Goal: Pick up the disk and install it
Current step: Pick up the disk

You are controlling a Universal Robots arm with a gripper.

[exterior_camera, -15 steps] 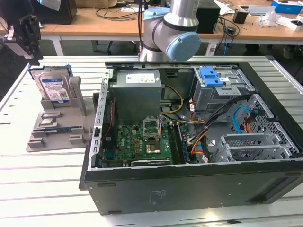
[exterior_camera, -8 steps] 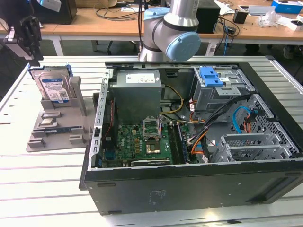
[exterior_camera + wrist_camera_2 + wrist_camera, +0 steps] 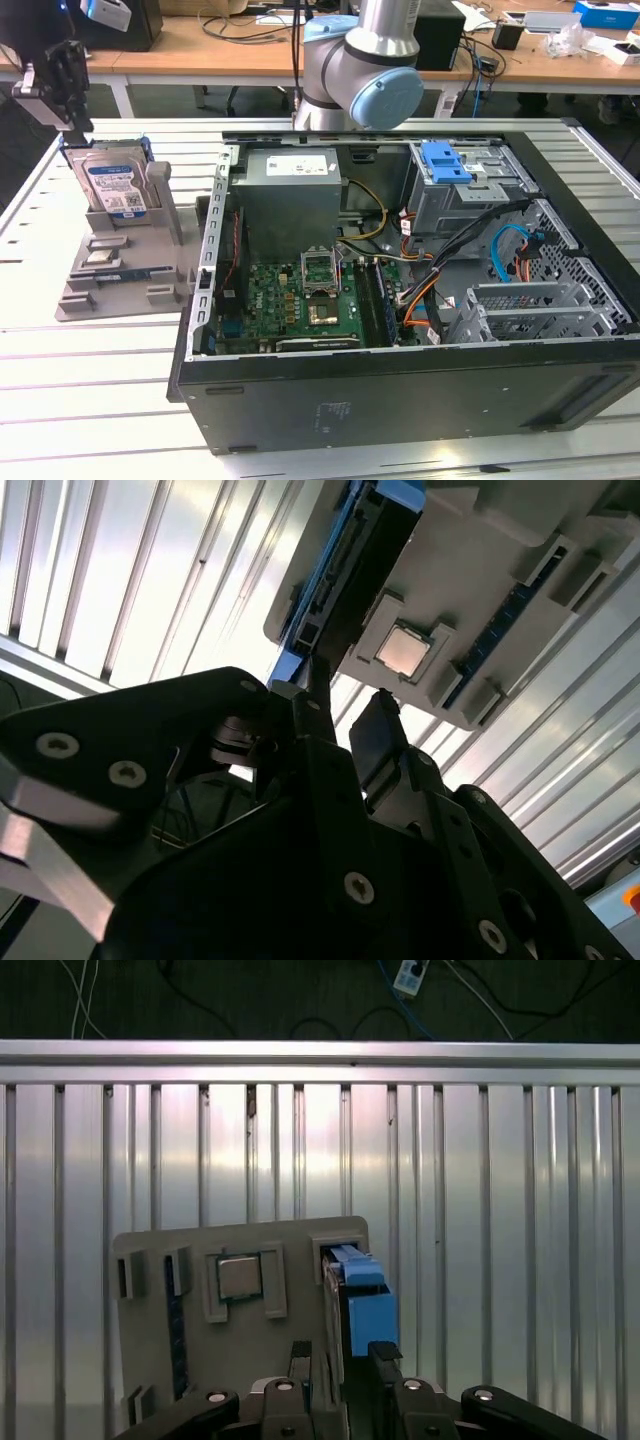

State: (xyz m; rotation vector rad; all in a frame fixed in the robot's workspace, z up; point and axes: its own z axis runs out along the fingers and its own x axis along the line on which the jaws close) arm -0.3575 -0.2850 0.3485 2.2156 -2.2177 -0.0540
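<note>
Ribbed aluminium counter point(image 3: 100, 400), with cluttered desks behind it along the top of the exterior view.

Item 1: disk point(image 3: 117, 188). A hard drive with a blue-and-white label and blue side rails. You will find it standing on edge in a grey holder point(image 3: 120, 285) at the left of the exterior view, outside the case. Both wrist views show it slotted in the holder point(image 3: 145, 1340), edge-on point(image 3: 365, 1300), beside a processor chip point(image 3: 240, 1278) seated in its own pocket.

Item 2: hand point(image 3: 72, 128). It sits in the upper left of the exterior view, hanging just above the disk and clear of it. It is released: both wrist views show its fingers point(image 3: 383, 1355) parted with nothing between them, lined up over the disk's top edge.

Item 3: computer case point(image 3: 400, 400). It lies open on its side at centre and right. Inside are the power supply point(image 3: 290, 195), the motherboard point(image 3: 310, 290), and a drive cage point(image 3: 470, 205) topped by a blue bracket point(image 3: 445, 165) at upper right.

Item 4: arm point(image 3: 370, 60), top centre.

Status: you are at the pickup, in the approach over the disk. No grasp has been made and nothing is installed. By my judgement the grasp calls for a straight descent, so that the fingers straddle the disk's faces squarely and close without knocking it or the holder askew.
</note>
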